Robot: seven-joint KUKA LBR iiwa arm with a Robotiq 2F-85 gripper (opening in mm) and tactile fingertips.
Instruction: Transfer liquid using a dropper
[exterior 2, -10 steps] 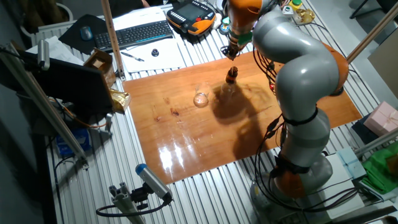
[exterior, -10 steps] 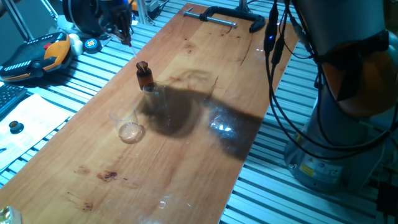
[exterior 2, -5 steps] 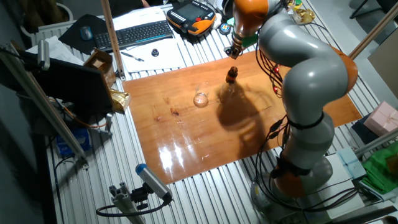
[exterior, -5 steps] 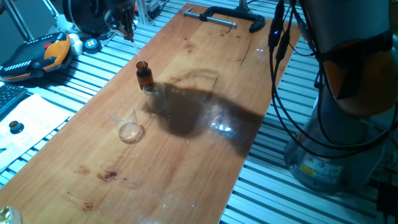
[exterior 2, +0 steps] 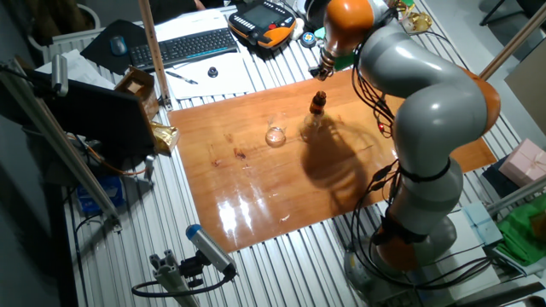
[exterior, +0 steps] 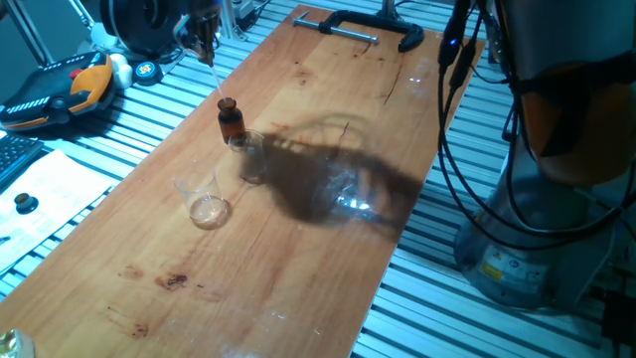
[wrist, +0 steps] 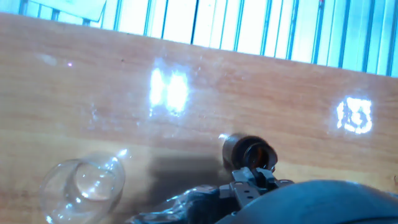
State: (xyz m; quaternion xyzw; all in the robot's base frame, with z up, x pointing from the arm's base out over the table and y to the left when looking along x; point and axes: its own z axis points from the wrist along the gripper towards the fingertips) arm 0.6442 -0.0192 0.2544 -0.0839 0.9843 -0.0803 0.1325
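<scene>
The gripper [exterior: 204,30] is clenched on the dropper [exterior: 210,62], whose thin tube hangs just above the open amber bottle [exterior: 231,118] below; keep it upright, travel slowly toward the near beaker [exterior: 206,199] holding the liquid [exterior: 209,211]; avoid drips.

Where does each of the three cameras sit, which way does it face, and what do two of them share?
One fixed view: high above one end of the wooden board, looking along it at the amber bottle and two glass beakers; the tool and arm base show.
The other fixed view: high, facing the board's long side; the whole grey arm shows, the tool above the amber bottle.
Hand view: on the hand, looking down into the open amber bottle beside a glass beaker; the tool's tip shows.
All share the bottle.
</scene>
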